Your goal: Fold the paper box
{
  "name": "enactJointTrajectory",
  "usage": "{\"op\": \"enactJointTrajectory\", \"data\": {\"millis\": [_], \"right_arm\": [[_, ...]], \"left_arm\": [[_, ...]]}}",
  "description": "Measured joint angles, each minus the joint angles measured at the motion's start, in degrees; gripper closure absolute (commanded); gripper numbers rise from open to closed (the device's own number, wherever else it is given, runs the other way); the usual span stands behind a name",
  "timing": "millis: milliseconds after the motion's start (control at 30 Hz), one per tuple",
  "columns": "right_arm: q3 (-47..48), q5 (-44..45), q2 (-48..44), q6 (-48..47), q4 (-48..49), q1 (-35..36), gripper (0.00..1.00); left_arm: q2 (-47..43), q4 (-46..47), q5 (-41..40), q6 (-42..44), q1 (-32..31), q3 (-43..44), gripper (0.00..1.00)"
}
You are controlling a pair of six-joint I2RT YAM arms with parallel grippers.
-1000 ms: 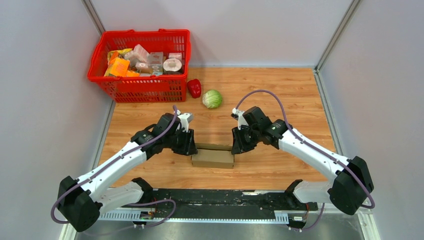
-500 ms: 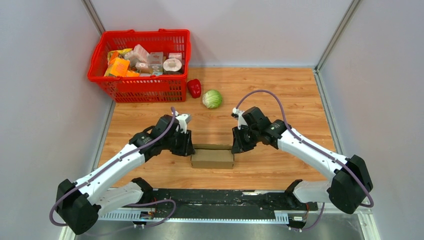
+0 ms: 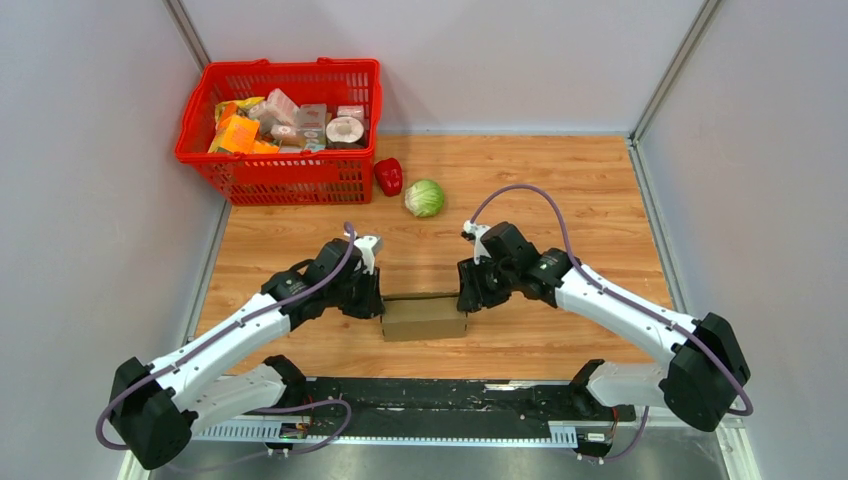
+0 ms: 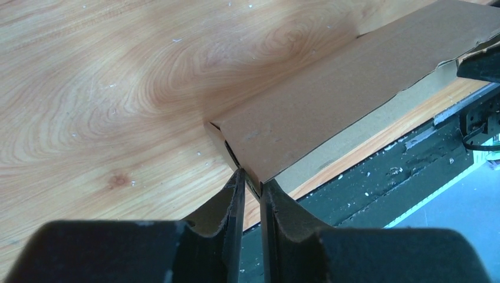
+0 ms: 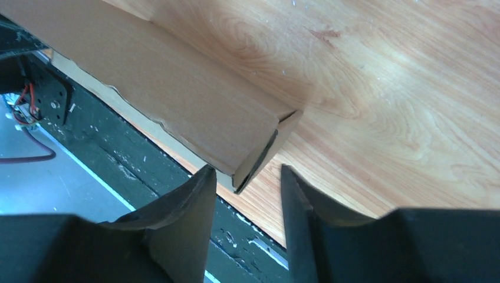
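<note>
The paper box point(image 3: 425, 318) is a brown, rectangular cardboard box lying on the wooden table between my two grippers, near the front edge. My left gripper point(image 3: 378, 300) is at its left end. In the left wrist view the left gripper point(image 4: 250, 180) is shut on the near corner edge of the box point(image 4: 330, 94). My right gripper point(image 3: 466, 297) is at the box's right end. In the right wrist view the right gripper point(image 5: 247, 171) is open, with the corner of the box point(image 5: 177, 100) between its fingers and not pinched.
A red mesh basket point(image 3: 280, 130) of packages stands at the back left. A red pepper point(image 3: 388, 176) and a green cabbage point(image 3: 424, 197) lie beside it. The black base rail point(image 3: 430, 400) runs along the near table edge, just in front of the box.
The left gripper has moved slightly toward the near edge and lower, and the box between the grippers has shifted a little with it.
</note>
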Motion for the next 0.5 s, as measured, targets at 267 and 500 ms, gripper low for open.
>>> {"op": "enactJointTrajectory", "data": {"millis": [267,500], "right_arm": [[3.7,2.3,-3.1,6.9,-7.7,-0.5,0.0],[3.7,-4.4,-4.1,27.1,-7.6,-10.4,0.0]], "left_arm": [[-1.4,-0.2,-1.6,-0.2,-0.5,0.0,0.78],[-2.2,-0.2,-2.4,-0.7,-0.5,-0.7,0.8]]}}
